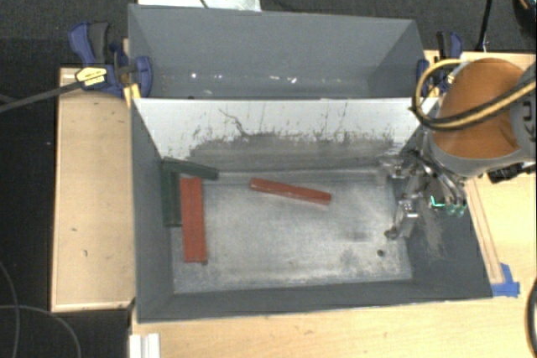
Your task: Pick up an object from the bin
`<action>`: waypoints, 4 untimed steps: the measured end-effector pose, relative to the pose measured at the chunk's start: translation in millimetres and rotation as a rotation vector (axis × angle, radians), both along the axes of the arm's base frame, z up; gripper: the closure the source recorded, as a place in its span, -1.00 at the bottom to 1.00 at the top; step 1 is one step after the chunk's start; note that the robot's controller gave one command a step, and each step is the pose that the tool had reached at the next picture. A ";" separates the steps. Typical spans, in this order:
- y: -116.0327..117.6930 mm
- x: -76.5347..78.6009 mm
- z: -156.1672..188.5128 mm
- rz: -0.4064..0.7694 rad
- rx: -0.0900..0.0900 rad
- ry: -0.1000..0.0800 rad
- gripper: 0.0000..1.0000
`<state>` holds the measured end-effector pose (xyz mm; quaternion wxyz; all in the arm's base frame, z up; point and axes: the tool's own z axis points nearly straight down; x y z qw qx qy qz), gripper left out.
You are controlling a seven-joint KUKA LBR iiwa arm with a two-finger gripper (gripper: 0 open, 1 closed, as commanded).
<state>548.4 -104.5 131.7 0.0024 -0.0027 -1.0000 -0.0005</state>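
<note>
**Claw at the right wall, the pieces lie well to its left**

The claw (403,218) hangs low at the right side of the bin (277,298), close to the sloping right wall. Whether it is wide or narrow cannot be told from here, and nothing can be seen in it.

There are three things it could pick. A red-brown stick (290,191) lies slanted on the floor towards the middle and far side, and is the nearest to the claw, though apart from it. A red block (194,220) lies lengthwise by the left wall, running near to far. A dark green bar (172,195) lies tight along its left side, with a green piece across the far end.

The main risk, as I judge it, is closing where the claw now is. Only bare floor lies beneath it, so it would come up with nothing. So close to the right wall, it could also scrape or catch on the slope.

Nothing lies between the claw and the stick. The red block looks harder, since the green bar crowds one side and the left wall is near.
</note>
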 end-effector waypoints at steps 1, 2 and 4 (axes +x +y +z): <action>93.4 35.9 -62.8 0.238 0.003 -0.006 -1.00; 89.8 36.5 -60.7 0.236 0.000 -0.009 1.00; 28.4 42.0 -37.7 0.826 0.001 -0.010 -1.00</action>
